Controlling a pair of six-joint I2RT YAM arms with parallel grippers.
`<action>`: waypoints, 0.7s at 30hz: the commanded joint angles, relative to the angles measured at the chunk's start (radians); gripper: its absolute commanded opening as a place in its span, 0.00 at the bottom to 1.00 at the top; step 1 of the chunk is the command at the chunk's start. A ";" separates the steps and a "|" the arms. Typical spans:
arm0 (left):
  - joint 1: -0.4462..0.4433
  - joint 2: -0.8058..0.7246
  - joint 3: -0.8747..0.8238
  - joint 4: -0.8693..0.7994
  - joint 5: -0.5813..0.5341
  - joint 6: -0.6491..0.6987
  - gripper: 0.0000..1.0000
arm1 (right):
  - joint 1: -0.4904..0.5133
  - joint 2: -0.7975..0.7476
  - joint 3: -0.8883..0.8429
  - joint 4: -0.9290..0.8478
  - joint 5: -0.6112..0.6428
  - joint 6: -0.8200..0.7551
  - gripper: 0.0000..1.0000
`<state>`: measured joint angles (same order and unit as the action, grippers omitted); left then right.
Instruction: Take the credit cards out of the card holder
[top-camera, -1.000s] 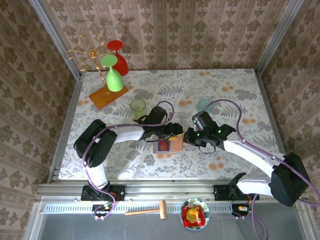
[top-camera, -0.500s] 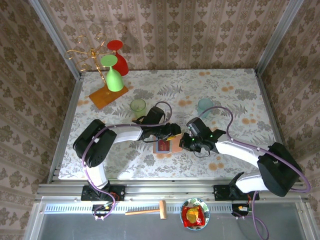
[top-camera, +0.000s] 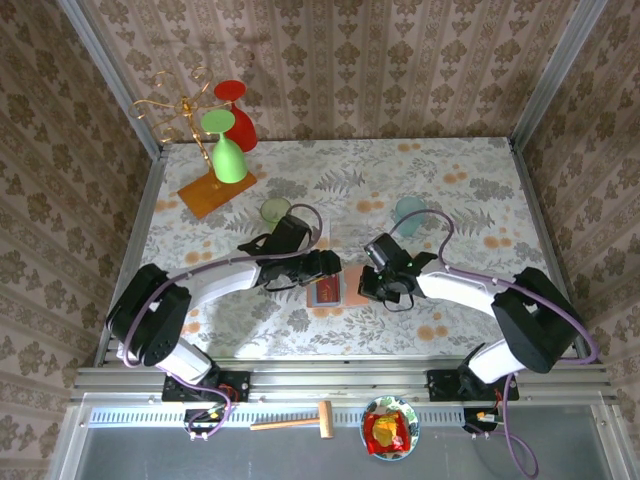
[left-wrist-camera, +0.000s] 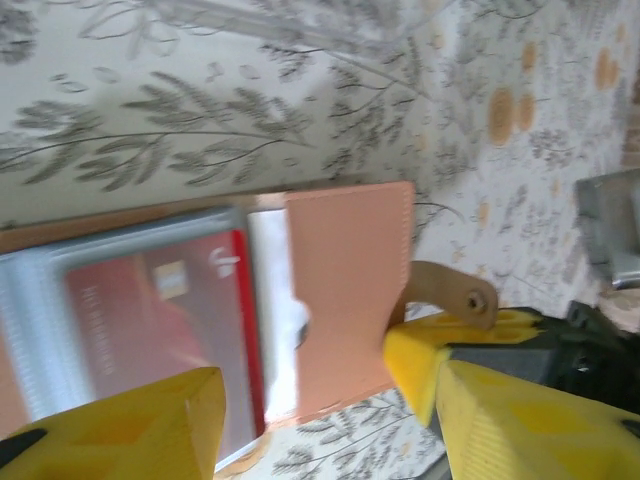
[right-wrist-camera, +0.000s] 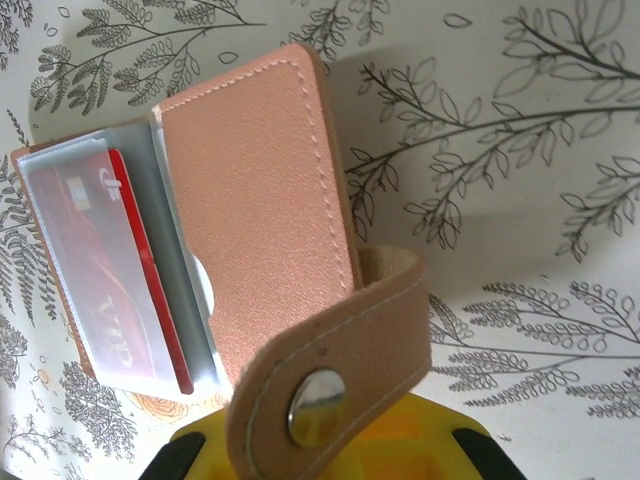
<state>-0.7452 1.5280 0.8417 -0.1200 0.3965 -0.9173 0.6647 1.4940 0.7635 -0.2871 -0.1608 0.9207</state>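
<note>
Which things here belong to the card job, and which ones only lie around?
Job: card holder, red credit card.
Lying about: gold rack, green glass, red glass, pale green cup, pale blue cup, hammer, bowl.

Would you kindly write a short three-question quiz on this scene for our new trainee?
1. True or false: the card holder lies shut on the table.
2. The card showing inside it is: A red, B blue, C green.
3. Fill in: the holder's snap strap is ___ (fastened or undone).
Key: 1 false; 2 A; 3 undone.
</note>
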 joint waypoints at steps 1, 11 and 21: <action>-0.003 -0.025 -0.016 -0.136 -0.083 0.061 0.60 | 0.010 0.028 0.053 -0.047 0.030 -0.032 0.09; -0.001 0.024 -0.036 -0.100 -0.078 0.051 0.63 | 0.022 0.099 0.160 -0.087 0.007 -0.065 0.10; 0.000 0.033 -0.036 -0.110 -0.087 0.055 0.63 | 0.021 0.199 0.256 -0.183 0.077 -0.150 0.10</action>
<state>-0.7452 1.5520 0.8177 -0.2028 0.3267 -0.8848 0.6800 1.6665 0.9936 -0.3939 -0.1436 0.8169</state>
